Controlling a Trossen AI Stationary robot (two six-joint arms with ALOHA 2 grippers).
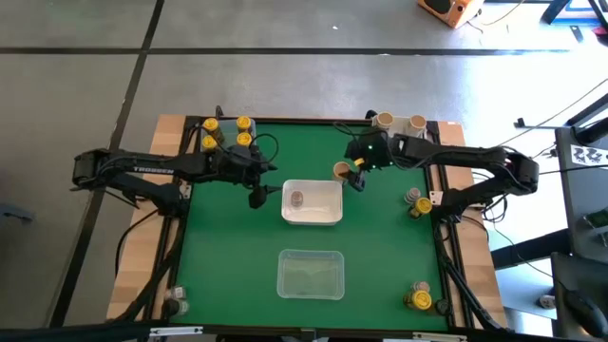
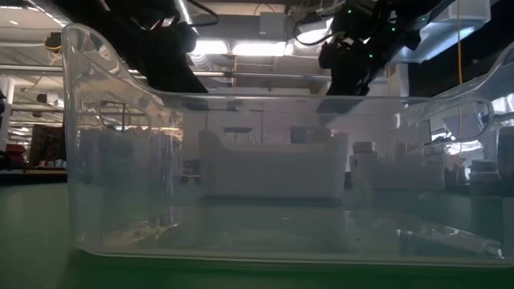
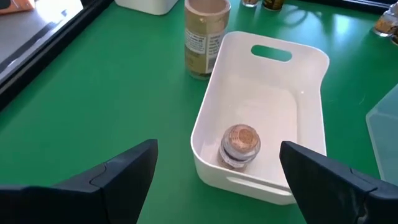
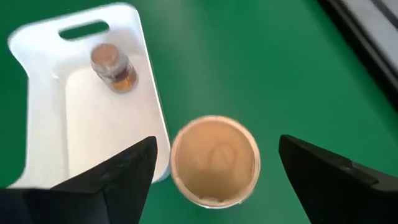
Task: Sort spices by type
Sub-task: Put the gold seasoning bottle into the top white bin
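A white bin (image 1: 328, 215) stands mid-table with one brown-lidded spice jar (image 3: 239, 146) standing in it. A tan-lidded spice jar (image 4: 214, 160) stands upright on the green mat just beyond the bin's far right corner. My right gripper (image 4: 217, 140) hovers open above this jar, one finger on either side of it and clear of it. My left gripper (image 1: 258, 195) is open beside the bin's left end, aimed at the bin, with nothing between its fingers.
A clear bin (image 1: 310, 274) sits near the front edge. Several yellow-lidded jars (image 1: 226, 133) stand at the far left. Two tan-lidded jars (image 1: 399, 122) are at the far right. More jars stand at the right edge (image 1: 416, 201) and the near right corner (image 1: 418, 299).
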